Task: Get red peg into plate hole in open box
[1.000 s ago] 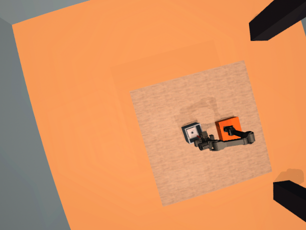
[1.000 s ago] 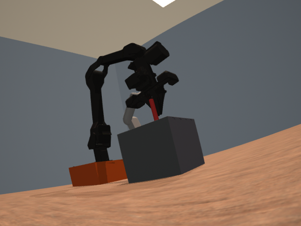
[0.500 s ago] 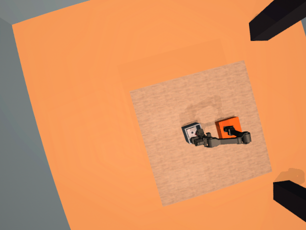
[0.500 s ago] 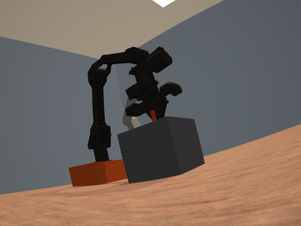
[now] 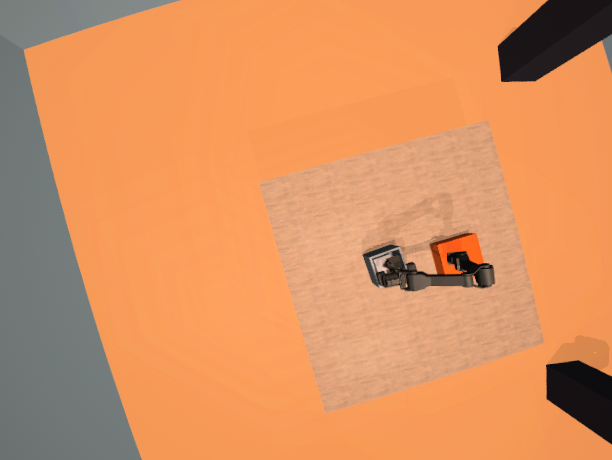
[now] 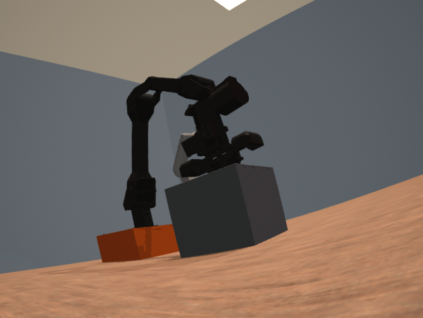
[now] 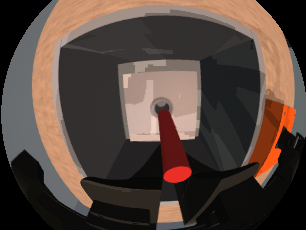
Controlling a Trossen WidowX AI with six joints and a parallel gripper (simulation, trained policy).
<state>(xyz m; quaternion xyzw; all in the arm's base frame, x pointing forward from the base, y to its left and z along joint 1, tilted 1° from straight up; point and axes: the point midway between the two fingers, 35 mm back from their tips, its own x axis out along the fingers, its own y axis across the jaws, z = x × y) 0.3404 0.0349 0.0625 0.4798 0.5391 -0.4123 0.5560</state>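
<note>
Looking down from the wrist, you see the red peg (image 7: 172, 145) inside the open box (image 5: 370, 272) (image 6: 211, 214) (image 7: 90, 100), its bright round end up near the fingertips and its far end at the hole (image 7: 161, 105) in the pale plate (image 5: 380, 261) (image 7: 185, 100). Your gripper (image 5: 392, 265) (image 6: 221, 155) (image 7: 165, 148) has its jaws nearly shut, with the peg pinched in the narrow space between them. From this angle you cannot tell whether the peg's tip has entered the hole or only lines up with it, but a long stretch of the peg shows above the plate, so it is not fully in. In the exterior view you have the gripper tilted low over the box's rim, its fingertips hidden behind the dark walls, and the peg is out of sight there too. Your top view has the hand covering part of the box's opening, with some of the plate showing beside it. You can follow the arm (image 5: 445, 280) (image 6: 139, 145) from the orange block (image 5: 445, 247) (image 6: 119, 245) (image 7: 265, 125) under its foot, up and across to the box. Block and box stand apart on the wood-grained surface (image 5: 350, 325) (image 6: 207, 287) (image 7: 42, 100). Behind the gripper, you can make out a pale curved thing (image 6: 180, 159), partly hidden.

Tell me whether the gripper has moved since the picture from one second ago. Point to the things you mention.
Yes. In the exterior view the gripper (image 7: 165, 148) has come down toward the dark box (image 5: 369, 267) (image 6: 211, 214) (image 7: 85, 100), its fingers now hidden behind the box's walls.
</note>
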